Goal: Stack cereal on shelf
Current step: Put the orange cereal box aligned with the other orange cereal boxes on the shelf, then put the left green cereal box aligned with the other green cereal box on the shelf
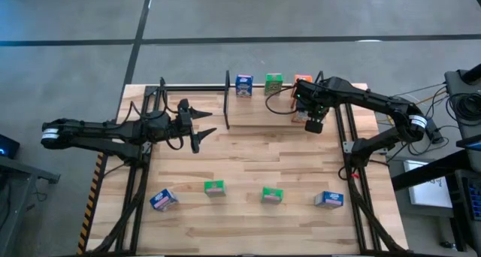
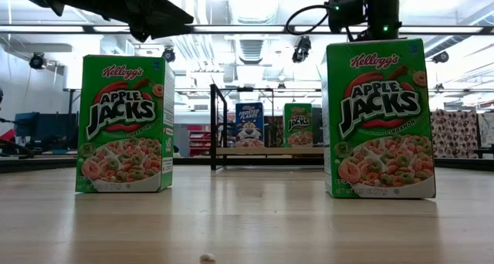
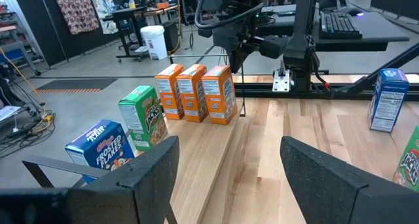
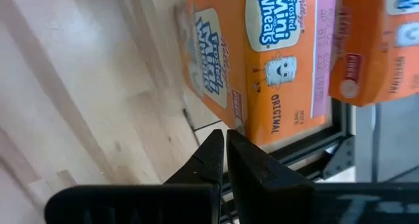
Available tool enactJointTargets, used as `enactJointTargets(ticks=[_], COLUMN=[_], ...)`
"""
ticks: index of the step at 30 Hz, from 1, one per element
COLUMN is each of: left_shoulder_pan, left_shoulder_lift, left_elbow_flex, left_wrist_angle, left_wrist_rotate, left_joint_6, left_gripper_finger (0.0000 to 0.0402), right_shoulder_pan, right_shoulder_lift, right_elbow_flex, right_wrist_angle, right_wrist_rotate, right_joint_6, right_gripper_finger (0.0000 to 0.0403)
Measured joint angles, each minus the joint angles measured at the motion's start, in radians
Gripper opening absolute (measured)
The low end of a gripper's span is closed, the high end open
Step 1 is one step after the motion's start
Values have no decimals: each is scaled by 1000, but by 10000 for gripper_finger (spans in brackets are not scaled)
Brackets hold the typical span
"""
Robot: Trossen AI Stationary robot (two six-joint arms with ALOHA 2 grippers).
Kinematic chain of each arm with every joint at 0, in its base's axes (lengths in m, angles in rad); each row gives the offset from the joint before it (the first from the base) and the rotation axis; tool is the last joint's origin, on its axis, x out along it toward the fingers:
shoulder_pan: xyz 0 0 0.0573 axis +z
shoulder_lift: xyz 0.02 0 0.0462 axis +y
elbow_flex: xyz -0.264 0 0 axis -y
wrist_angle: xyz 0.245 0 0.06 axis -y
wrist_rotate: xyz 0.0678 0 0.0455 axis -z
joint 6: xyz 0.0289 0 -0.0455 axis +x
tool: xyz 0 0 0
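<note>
The shelf (image 1: 197,87) runs along the table's far edge. On its board stand a blue cereal box (image 1: 243,85), a green one (image 1: 273,83) and three orange ones (image 3: 193,92) in a row, upright on their bases. My right gripper (image 4: 224,145) hangs shut and points down beside the near side of the orange boxes (image 4: 262,60), above the board; I see no touch. My left gripper (image 1: 204,126) waits open and level at mid-left, with nothing between its fingers. Two green boxes (image 1: 214,188) (image 1: 272,195) and two blue ones (image 1: 163,200) (image 1: 328,200) stand near the front edge.
Black side frames (image 1: 135,189) (image 1: 353,182) run along the table's left and right edges. An upright post (image 1: 228,99) of the shelf stands left of the blue box. Bare wood lies between the shelf and the front row.
</note>
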Motion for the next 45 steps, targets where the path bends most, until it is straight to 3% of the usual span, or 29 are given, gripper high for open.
enactJointTargets(ticks=[12,21,28,34,45], left_shoulder_pan=[0,0,0,-9,-147], left_shoulder_lift=[0,0,0,37,335], left_elbow_flex=[0,0,0,-18,-37], left_wrist_angle=[-2,-44,-75,-69,228], left_wrist_rotate=[0,16,27,91,146], left_joint_6=[-3,-7,-48,-183,-269], left_gripper_finger=[249,249,249,249,249], right_shoulder_pan=[0,20,47,93,151], right_shoulder_lift=[0,-66,-258,-433,-551], right_elbow_flex=[-1,-22,-186,-367,-579], right_wrist_angle=[18,82,339,614,1078], right_wrist_rotate=[35,-59,-211,-229,-357], right_joint_6=[10,35,38,60,-33], right_gripper_finger=[9,9,9,9,9])
